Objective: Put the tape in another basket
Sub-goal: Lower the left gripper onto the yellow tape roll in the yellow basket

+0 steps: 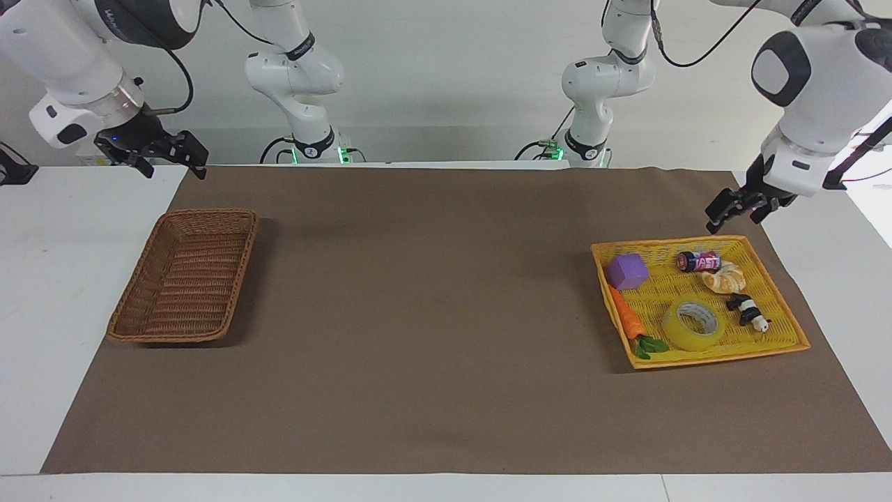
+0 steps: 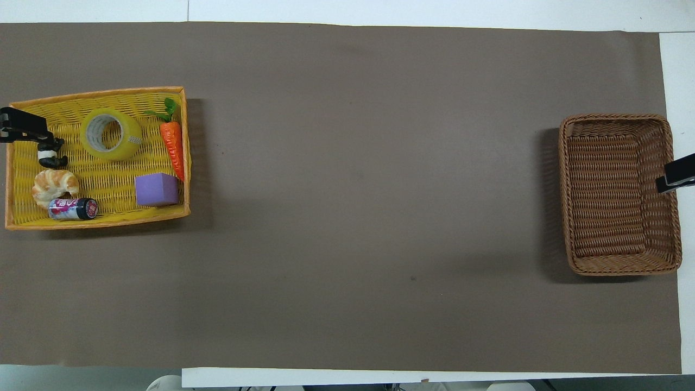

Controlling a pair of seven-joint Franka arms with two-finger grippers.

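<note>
While nothing is gripped yet: both arms hang in the air.
Right gripper (image 1: 162, 157): waits above the table's edge near the basket (image 1: 182, 276); fingers look spread.
Left gripper (image 1: 740, 209): fingers spread, above the yellow tray.
Tape (image 1: 690, 325): flat in the tray, between carrot (image 1: 627, 317) and panda (image 1: 747, 311).
Advice: come straight down, one finger inside the core.
</note>
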